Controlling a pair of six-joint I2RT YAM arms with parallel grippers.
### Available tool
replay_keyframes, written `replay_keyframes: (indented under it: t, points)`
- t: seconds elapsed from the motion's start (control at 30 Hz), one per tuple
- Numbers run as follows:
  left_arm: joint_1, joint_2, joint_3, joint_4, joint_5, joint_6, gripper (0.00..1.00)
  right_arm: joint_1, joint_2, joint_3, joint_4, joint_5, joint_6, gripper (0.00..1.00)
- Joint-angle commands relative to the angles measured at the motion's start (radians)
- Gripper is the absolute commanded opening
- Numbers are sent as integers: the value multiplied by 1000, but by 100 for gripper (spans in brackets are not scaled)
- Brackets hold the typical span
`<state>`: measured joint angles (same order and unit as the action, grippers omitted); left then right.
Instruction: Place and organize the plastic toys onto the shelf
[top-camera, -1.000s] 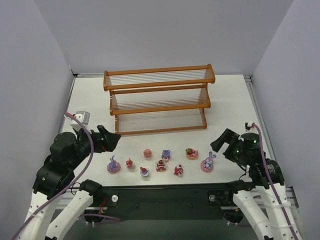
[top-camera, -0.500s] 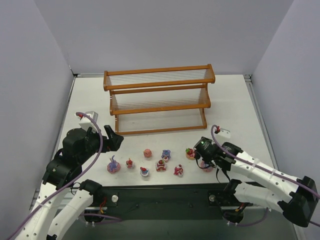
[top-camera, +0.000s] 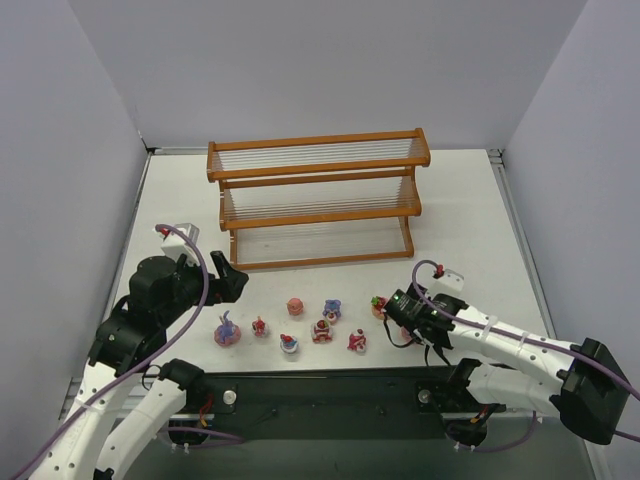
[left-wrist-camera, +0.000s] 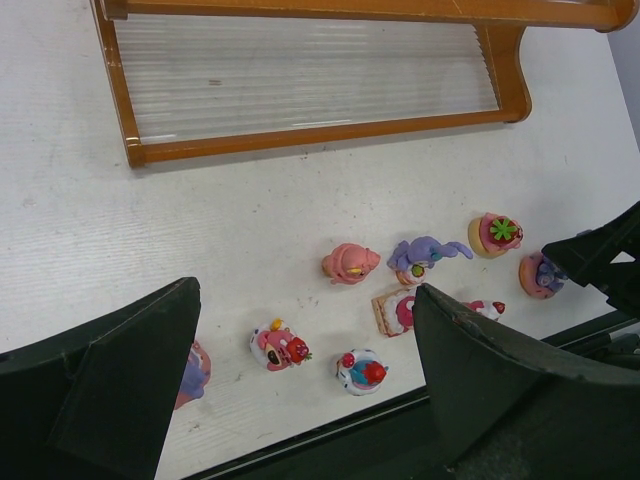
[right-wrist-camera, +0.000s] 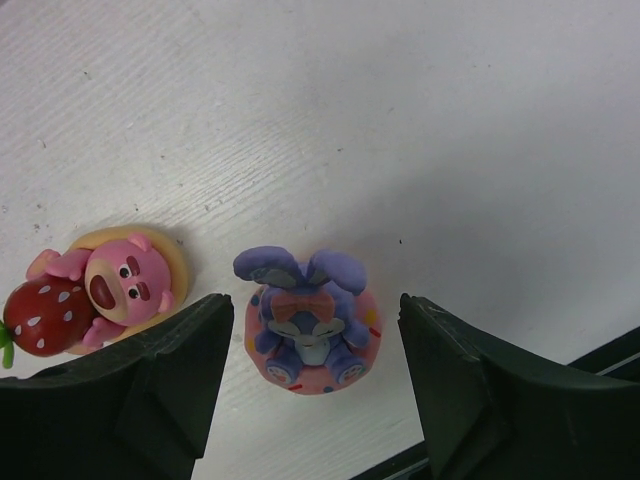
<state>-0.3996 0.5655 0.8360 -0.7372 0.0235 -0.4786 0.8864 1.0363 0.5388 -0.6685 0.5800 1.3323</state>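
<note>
Shelf (top-camera: 318, 140): three-tier stepped rack with an orange-brown frame and pale rod tiers. It stands toward the far edge of the table (top-camera: 460, 220), long axis left to right and parallel to that edge, steps descending toward the near edge. In the left wrist view only its lowest tier (left-wrist-camera: 320, 133) shows; the upper tiers are cut off at the top. Plastic toys: a loose row along the near edge, running left to right and well apart from the shelf, none on it. Purple bunny (right-wrist-camera: 308, 325), at the right end of the row: upright on a round pink base, ears toward the top of the right wrist view, face to the camera. Just beside it, a pink bear (right-wrist-camera: 110, 280) lies on a cream base with a strawberry cut off at the frame's left edge. Second bunny (top-camera: 227, 331), at the left end: largely hidden behind a finger in the left wrist view. The toys between are too small from above to tell their facing. Right claw (right-wrist-camera: 310, 350): low over the table and partly open, one finger on each side of the purple bunny, a narrow gap on each side, holding nothing; from above it covers that bunny. Left claw (left-wrist-camera: 305, 340): spread wide and empty, above the left part of the row, touching nothing.
</note>
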Motion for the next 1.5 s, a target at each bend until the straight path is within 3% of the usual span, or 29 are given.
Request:
replay_keyframes:
  t: [0.0,0.2,0.3,0.33,0.37,0.5,0.6,0.77,1.0,1.23,1.47]
  points:
    - [1,5,-6,48,6,5,97,3,-4,-52,69,38,10,67]
    - [1,5,-6,48,1,3,97,-7,10,-98,139,18,-1,57]
    - [1,2,-9,47,-2,3,97,-10,-7,-112,153,14,-4,39]
    - [1,5,-9,47,-2,2,97,-12,-16,-114,156,15,-7,25]
    - [1,4,-9,48,-2,1,97,-14,-21,-114,156,18,-10,18]
    - [1,2,-11,47,-10,0,97,-35,-61,-105,150,26,-59,4]
    - [1,1,-11,45,-14,0,97,-64,-93,-76,149,43,-106,1]
    - [1,4,-14,44,-16,0,97,-151,-111,27,194,67,-330,0]
    - [-1,2,-12,41,-16,1,97,-259,-42,124,470,-90,-718,0]
    - [1,-3,-14,39,-37,3,97,-310,33,220,595,-224,-863,0]
    - [1,3,-17,42,-37,3,97,-311,70,314,691,-227,-967,0]
